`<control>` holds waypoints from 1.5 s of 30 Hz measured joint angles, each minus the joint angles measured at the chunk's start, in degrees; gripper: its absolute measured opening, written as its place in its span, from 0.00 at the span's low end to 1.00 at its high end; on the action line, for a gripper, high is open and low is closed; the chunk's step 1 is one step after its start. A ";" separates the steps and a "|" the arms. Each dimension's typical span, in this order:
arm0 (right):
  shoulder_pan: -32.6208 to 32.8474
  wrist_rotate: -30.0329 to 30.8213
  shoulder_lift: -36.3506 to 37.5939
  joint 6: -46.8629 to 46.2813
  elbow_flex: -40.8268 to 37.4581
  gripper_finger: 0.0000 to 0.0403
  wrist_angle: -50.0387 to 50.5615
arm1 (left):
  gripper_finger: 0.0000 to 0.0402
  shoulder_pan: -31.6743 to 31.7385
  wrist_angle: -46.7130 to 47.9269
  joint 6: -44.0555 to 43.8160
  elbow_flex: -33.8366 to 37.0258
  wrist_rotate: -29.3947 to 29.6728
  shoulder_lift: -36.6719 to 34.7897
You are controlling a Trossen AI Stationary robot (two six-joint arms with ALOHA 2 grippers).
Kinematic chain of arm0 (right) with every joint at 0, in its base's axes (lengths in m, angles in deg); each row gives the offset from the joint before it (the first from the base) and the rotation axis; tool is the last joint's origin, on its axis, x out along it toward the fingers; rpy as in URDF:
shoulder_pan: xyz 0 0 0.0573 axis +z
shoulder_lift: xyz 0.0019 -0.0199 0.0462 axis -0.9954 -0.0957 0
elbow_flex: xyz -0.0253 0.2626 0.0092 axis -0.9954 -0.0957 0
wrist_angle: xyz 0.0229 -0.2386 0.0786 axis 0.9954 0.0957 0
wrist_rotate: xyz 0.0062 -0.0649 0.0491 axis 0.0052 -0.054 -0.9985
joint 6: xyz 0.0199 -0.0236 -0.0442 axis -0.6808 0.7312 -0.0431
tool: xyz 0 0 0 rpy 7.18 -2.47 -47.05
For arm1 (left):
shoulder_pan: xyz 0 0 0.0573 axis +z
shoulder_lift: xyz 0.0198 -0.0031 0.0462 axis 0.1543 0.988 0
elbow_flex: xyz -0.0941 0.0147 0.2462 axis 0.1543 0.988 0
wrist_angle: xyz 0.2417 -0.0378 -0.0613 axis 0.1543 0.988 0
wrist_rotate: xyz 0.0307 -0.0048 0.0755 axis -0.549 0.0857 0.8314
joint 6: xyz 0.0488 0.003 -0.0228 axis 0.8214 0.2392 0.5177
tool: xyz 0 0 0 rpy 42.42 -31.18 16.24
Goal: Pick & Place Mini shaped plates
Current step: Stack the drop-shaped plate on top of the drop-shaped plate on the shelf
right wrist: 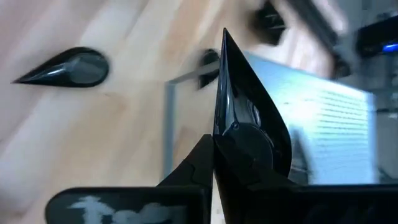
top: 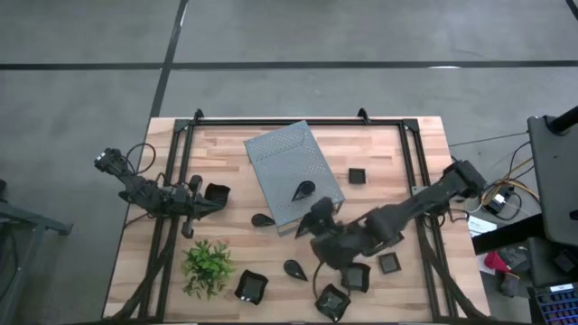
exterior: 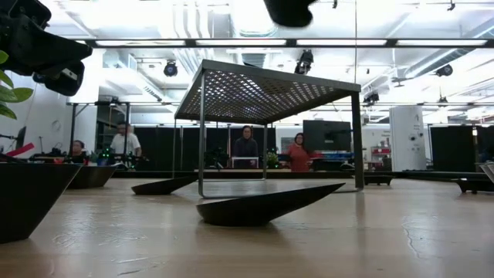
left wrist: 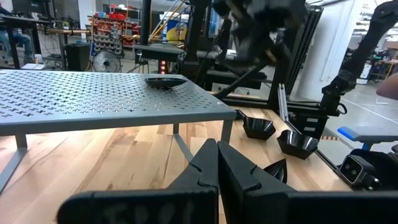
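The mini shaped plates are glossy black. One leaf plate (top: 302, 190) lies on top of the grey perforated stand (top: 291, 171). Two more leaf plates (top: 263, 219) (top: 293, 268) rest on the table. Square dishes (top: 251, 286) (top: 332, 302) (top: 355, 277) sit near the front edge, and another square dish (top: 217, 192) is beside the left gripper. My right gripper (top: 312, 224) hovers at the stand's near right corner, shut on a leaf plate (right wrist: 239, 106). My left gripper (left wrist: 217, 165) is shut and empty, high over the table left of the stand. My right gripper pinches a leaf plate between its two fingers at the plate's rounded end (right wrist: 249, 140). The plate stands on edge in the hold, with its pointed tip (right wrist: 224, 40) away from the fingers. It is lifted clear above the table.
A green plant (top: 208, 266) stands at the near left. Two more square dishes (top: 389, 263) (top: 357, 175) sit right of the stand. Black frame rails (top: 415, 181) run along both sides of the table. People stand in the room beyond the table (exterior: 247, 147).
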 joint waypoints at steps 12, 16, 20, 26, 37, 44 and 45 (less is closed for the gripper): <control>-10.41 -9.76 7.66 1.43 -0.98 0.02 -0.59 | 0.00 0.00 0.00 0.00 0.00 0.00 0.00; -15.84 -16.50 7.51 1.33 -0.98 0.02 -0.56 | 0.00 0.00 0.00 0.00 0.00 0.02 0.00; -19.32 -17.17 6.44 2.55 -1.02 0.02 -0.62 | 0.00 0.00 0.00 0.00 0.00 0.00 0.00; -21.22 -19.60 4.22 3.21 -1.87 0.02 -0.62 | 0.00 -0.01 0.00 -0.01 0.00 0.00 0.00; -21.50 -19.71 4.20 5.58 -3.94 0.02 -1.67 | 0.00 0.00 0.00 0.00 0.00 0.00 0.00; -21.78 -19.65 4.20 6.57 -6.06 0.02 -3.39 | 0.00 0.00 0.00 0.00 -0.02 0.02 0.00; -21.78 -19.57 4.20 6.56 -6.13 0.02 -3.51 | 0.00 0.00 0.02 0.00 0.00 0.02 0.00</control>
